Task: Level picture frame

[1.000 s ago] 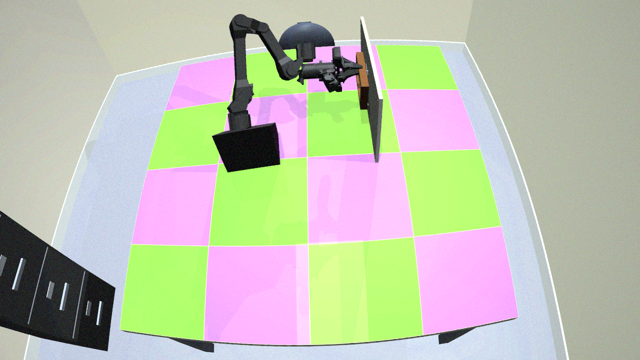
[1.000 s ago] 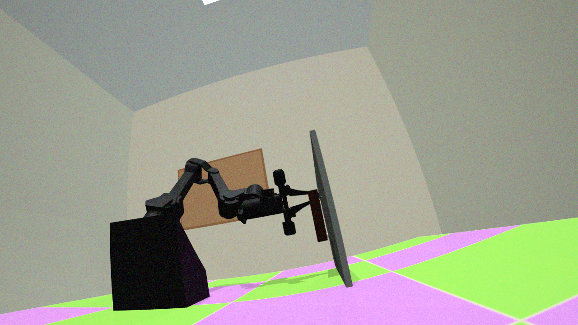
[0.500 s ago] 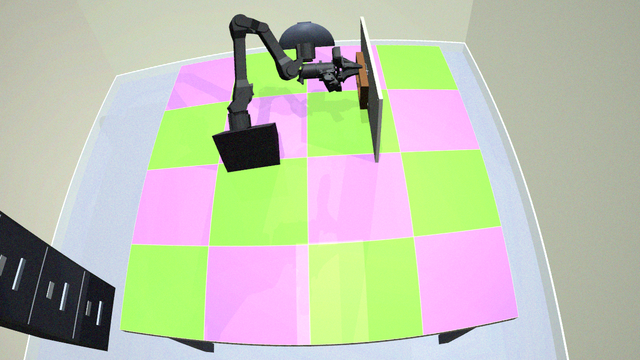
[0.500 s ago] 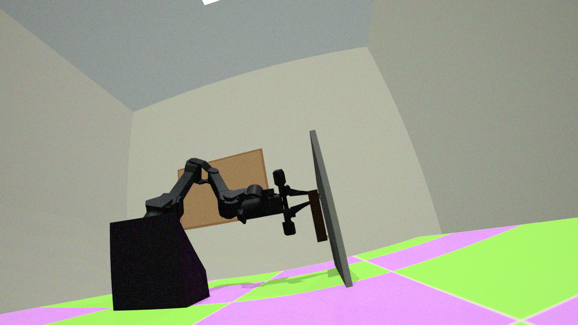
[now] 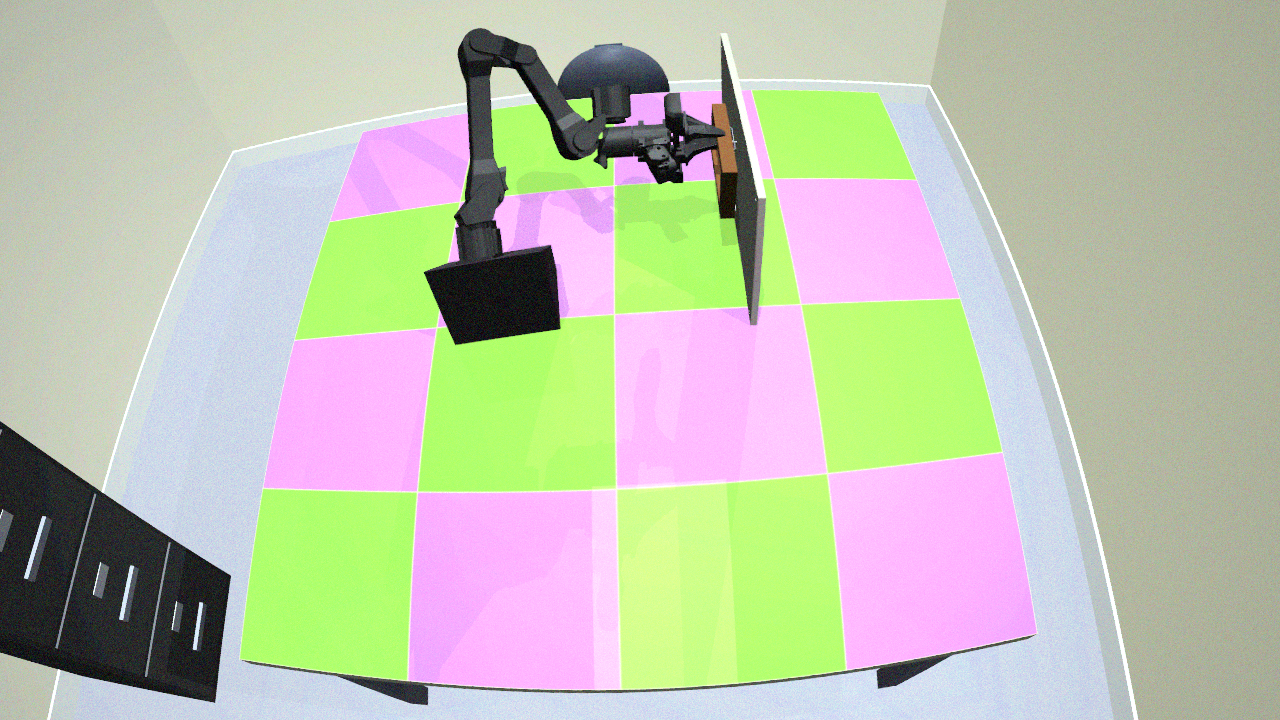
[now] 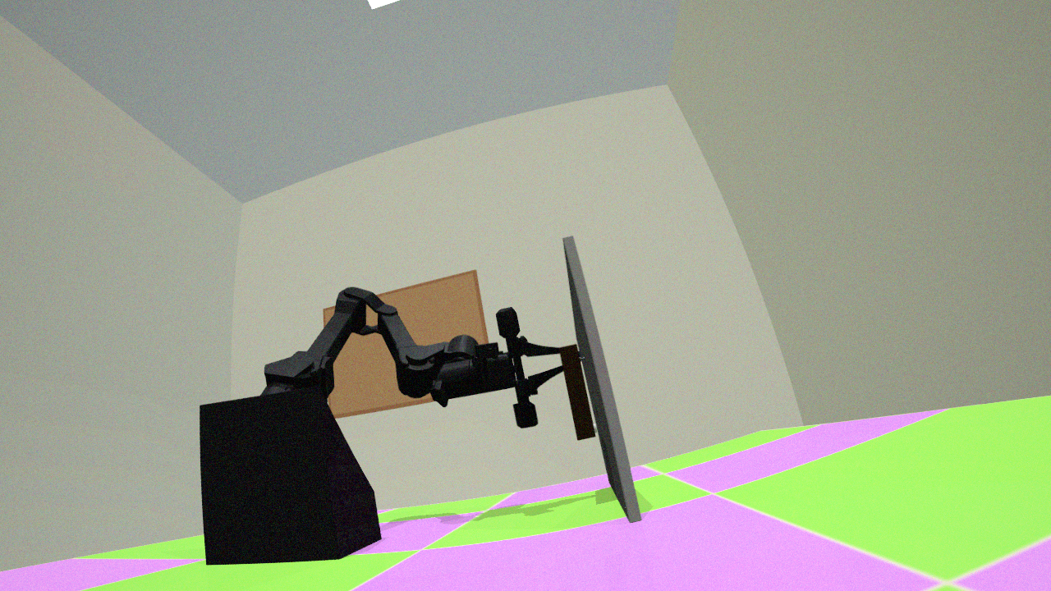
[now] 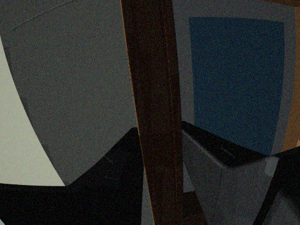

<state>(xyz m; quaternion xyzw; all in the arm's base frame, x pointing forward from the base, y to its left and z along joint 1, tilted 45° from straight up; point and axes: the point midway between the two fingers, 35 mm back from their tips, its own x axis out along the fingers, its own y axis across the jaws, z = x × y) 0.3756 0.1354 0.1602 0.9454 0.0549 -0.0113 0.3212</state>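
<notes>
A brown wooden picture frame point(image 5: 726, 165) point(image 6: 577, 396) point(image 7: 155, 87) with a blue picture point(image 7: 235, 79) hangs against the grey wall panel point(image 5: 750, 232) point(image 6: 598, 396) point(image 7: 75, 87). My gripper point(image 5: 711, 134) point(image 6: 558, 364) point(image 7: 159, 132) is shut on the frame's top bar, one finger on each side of it. In the wrist view the bar runs tilted between the two dark fingers. The screw and the notched strip are hidden behind the frame.
The arm's black base block point(image 5: 496, 295) point(image 6: 272, 478) stands on the chequered pink and green table. A dark domed object point(image 5: 613, 67) is behind the arm. A black drawer cabinet point(image 5: 98, 582) is at the lower left. A brown board point(image 6: 441, 301) hangs on the far room wall.
</notes>
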